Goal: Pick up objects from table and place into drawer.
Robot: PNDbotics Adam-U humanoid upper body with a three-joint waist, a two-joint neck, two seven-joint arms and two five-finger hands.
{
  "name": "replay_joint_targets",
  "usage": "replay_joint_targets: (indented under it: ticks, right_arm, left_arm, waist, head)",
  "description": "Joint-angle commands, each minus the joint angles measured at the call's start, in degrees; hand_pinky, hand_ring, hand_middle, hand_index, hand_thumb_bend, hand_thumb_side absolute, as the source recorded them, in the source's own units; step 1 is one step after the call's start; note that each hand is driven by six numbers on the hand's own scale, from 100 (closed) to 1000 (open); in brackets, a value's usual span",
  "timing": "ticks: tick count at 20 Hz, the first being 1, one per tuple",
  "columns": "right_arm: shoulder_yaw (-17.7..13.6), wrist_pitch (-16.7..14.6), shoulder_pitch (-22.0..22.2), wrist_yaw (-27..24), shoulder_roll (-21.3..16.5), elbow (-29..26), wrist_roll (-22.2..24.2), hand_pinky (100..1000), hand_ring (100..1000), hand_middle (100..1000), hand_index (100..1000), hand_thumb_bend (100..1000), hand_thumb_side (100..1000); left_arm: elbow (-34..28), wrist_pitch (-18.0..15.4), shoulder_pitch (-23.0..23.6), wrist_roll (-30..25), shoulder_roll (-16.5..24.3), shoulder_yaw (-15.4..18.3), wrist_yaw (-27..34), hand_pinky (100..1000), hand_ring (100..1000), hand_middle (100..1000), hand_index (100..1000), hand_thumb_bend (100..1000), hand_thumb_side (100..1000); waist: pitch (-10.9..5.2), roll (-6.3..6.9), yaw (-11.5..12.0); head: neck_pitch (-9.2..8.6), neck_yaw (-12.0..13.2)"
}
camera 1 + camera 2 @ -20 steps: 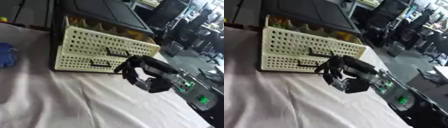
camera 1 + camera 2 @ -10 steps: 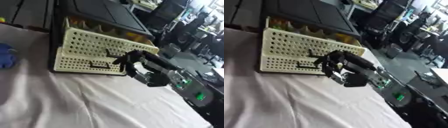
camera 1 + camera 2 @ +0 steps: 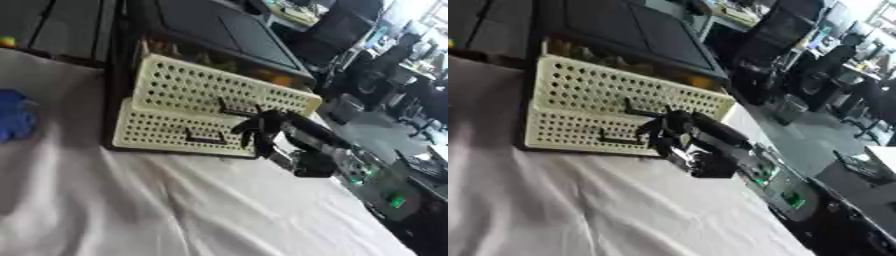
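1. The right hand (image 3: 262, 131) is seen at the front of the cream perforated drawer unit (image 3: 175, 95), its fingers (image 3: 248, 129) curled beside the upper drawer's dark handle (image 3: 234, 110); whether the handle is gripped cannot be told.
2. The upper drawer is seen pulled slightly out.
3. A blue object (image 3: 16, 116) is seen on the white cloth (image 3: 175, 200), far left.

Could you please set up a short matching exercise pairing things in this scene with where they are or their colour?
Things:
1. right hand
2. blue object
3. upper drawer
4. tablecloth

Descriptions:
A. far left on the table
B. cream, perforated, pulled out
C. white, wrinkled
D. black, at the drawer fronts

Pairs: 1-D, 2-A, 3-B, 4-C
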Motion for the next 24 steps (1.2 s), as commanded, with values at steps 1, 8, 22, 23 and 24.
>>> replay_joint_targets:
  ticks: [1, 8, 22, 23, 24]
  right_arm:
    - [-1.38, -0.90, -0.22, -1.46, -1.44, 0.33, -0.45, 272, 431, 578, 841, 100, 1000]
    - [-2.10, -2.36, -0.44, -3.83, -2.03, -0.76, -2.05, 272, 427, 565, 835, 100, 1000]
    - [-2.97, -4.61, 0.35, -5.83, -2.32, 0.22, -5.53, 293, 437, 593, 835, 100, 1000]
    - [-3.04, -4.79, 0.37, -5.78, -2.25, 0.36, -5.41, 296, 444, 604, 837, 100, 1000]
    - [-3.07, -4.97, 0.39, -5.72, -2.15, 0.45, -5.25, 315, 475, 634, 843, 100, 1000]
  left_arm:
    - [-0.77, -0.18, -0.33, -0.40, 0.25, -0.24, -0.42, 450, 553, 593, 964, 147, 1000]
    - [-0.77, -0.03, -0.20, -1.05, 0.04, -0.38, -0.84, 450, 552, 593, 964, 147, 1000]
    - [-0.77, 0.34, 0.01, -1.88, -0.34, -0.57, -0.69, 451, 551, 594, 966, 148, 1000]
    - [-0.77, 0.30, 0.09, -1.88, -0.44, -0.52, -0.83, 451, 551, 594, 966, 147, 1000]
    - [-0.77, 0.27, 0.14, -1.88, -0.55, -0.47, -0.98, 451, 551, 594, 966, 147, 1000]
  waist:
    - [-0.87, 0.22, -0.13]
    - [-0.40, 0.12, -0.49]
    - [-0.52, -0.11, -0.48]
    - [-0.29, -0.07, -0.38]
    - [-0.07, -0.05, -0.31]
  head:
    - [-1.21, -0.41]
    - [-0.90, -0.75]
    - [-0.94, -2.67]
    - [-1.06, -2.82]
    - [-1.14, -2.98]
